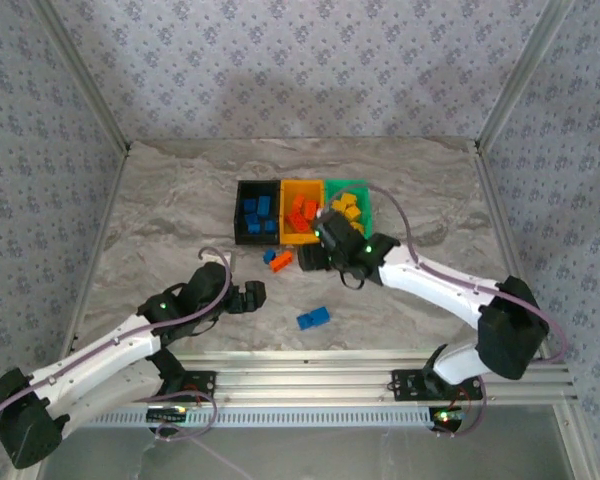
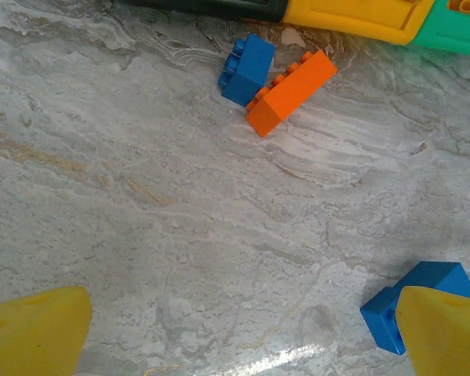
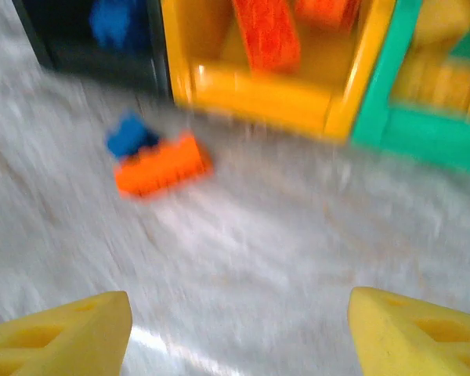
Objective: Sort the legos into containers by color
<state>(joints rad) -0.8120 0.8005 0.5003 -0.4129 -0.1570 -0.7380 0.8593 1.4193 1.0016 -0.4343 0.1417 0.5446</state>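
Orange brick [image 3: 163,164] at ten o'clock off my right claw [image 3: 239,329], touching blue brick [image 3: 128,135], just outside yellow bin [image 3: 258,98]. Claw wide, empty. Brick likely light, rigid, slick; pinch long flat sides.

Bright even light; heavy blur in rt wrist view
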